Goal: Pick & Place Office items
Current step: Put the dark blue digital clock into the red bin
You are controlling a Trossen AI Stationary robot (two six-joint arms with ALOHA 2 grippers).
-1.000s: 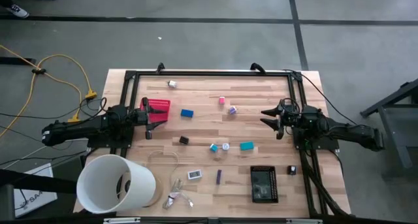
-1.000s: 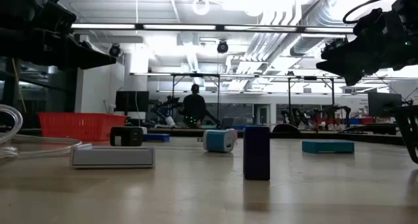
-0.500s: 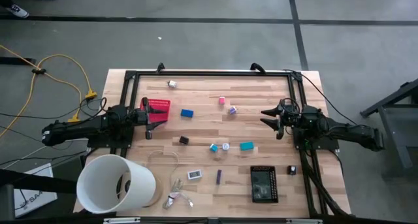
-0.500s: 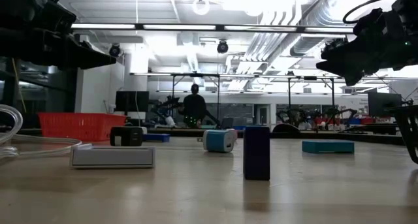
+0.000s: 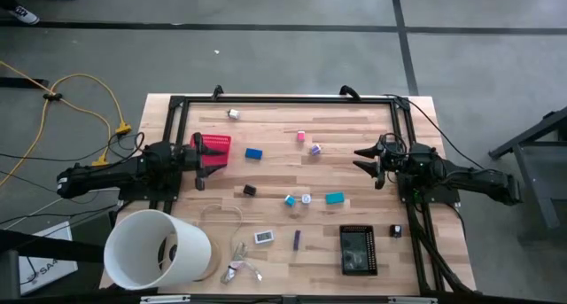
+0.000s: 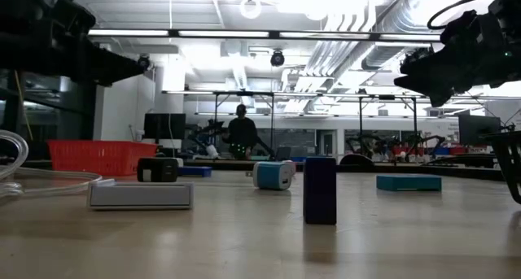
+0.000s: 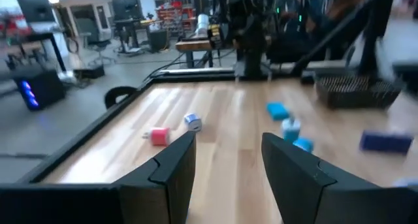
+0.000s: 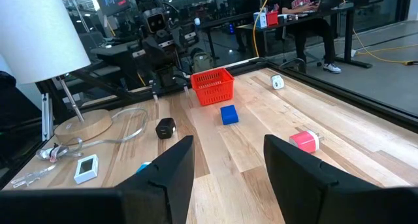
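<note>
Near front edge of the light wooden worktop: lamp with a big white shade at the front left corner, pale wire loop with silvery clump just beside it, black perforated tray toward the front right, small white-and-silver block and upright purple block between them, small black piece by the right rail. Mid-worktop: black cube, teal-and-white piece, round white piece, flat teal block, all apart, none touched. Left gripper by the left edge, fingers spread with a clear gap, nothing between, tips close to the red mesh basket; contact not discernible. Right gripper by the right edge, raised above the wood, fingers likewise parted and bare. Open wood between both grippers across the centre. Farther back: blue block, pink piece, purple-and-white piece, small white-silver piece near the far edge. Black frame rail along far and side edges, bounding reach.
</note>
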